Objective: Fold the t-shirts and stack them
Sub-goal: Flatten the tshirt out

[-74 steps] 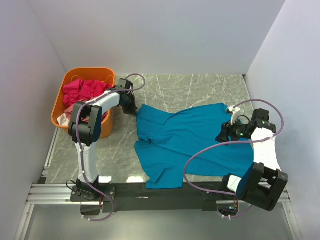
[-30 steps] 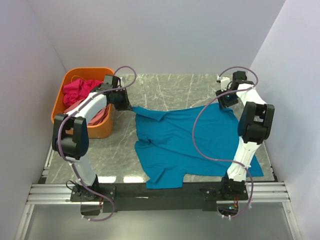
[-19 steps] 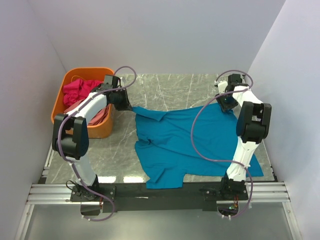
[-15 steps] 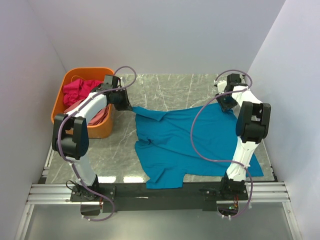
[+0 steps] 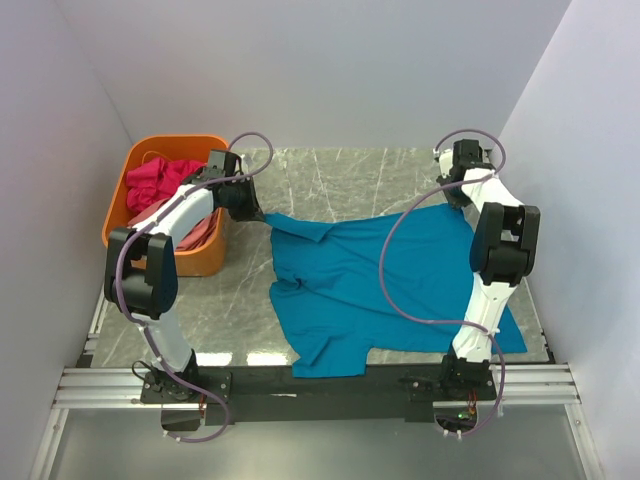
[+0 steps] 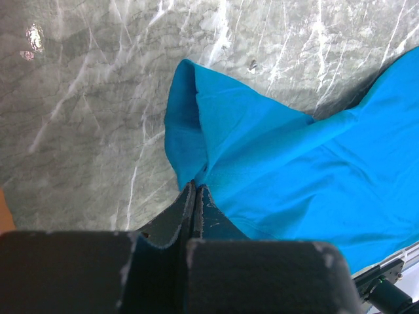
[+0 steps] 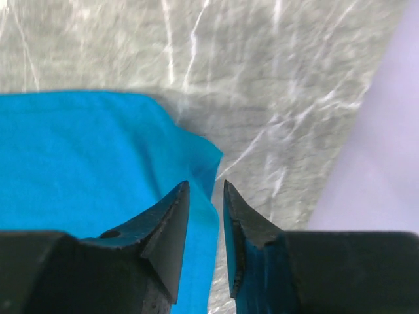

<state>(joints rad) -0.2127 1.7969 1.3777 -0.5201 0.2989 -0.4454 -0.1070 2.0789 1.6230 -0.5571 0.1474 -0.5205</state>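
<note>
A teal shirt point(image 5: 380, 285) lies spread and wrinkled across a grey marbled counter point(image 5: 340, 172). The left gripper point(image 6: 195, 191) is clamped on the shirt's far left corner, probably anchoring it so the cloth can be drawn flat. The right gripper point(image 7: 204, 191) hangs over the far right corner, jaws slightly parted and holding nothing. A magenta shirt point(image 5: 165, 178) sits in an orange basket point(image 5: 170, 141) at the far left. Plain white walls enclose the counter.
</note>
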